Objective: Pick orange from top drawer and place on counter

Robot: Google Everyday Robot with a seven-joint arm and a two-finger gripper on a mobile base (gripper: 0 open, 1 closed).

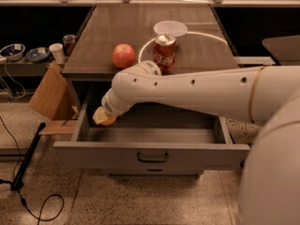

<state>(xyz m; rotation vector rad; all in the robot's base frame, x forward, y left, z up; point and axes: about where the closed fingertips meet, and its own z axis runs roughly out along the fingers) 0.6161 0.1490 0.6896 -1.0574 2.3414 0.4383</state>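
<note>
Camera view looks down from over my robot's shoulder, and I take the red aluminium soda can (164, 54) as my marker. It stands upright on the dark grey-brown wood-grain tabletop (117, 27), near the front edge. Just behind the can, overlapping its top from my angle, is a wide whitish bowl (170, 28). A thin white cable (213, 35) curves in a loop around the can. Left of the can, a little apart from it, rests a round reddish-pink apple (123, 56).

Below and in front of the can, the wide, shallow grey metal top drawer (197, 153) is pulled open, its dark wire pull handle (152, 158) at the centre of the front panel. The thick white robot arm (197, 90) crosses in front of the can from the right and bends down into the drawer.

The tool (102, 117) sits below and to the left of the can, over the drawer's left end, close to the left wall. It is clamped on the small, round, yellow-orange orange (109, 121), which shows at its tip, inside the drawer opening and lower than the tabletop. I cannot tell whether the fruit touches the drawer floor.

Far left of the can, off the cabinet, a brown cardboard flap (49, 97) leans by the cabinet side.
</note>
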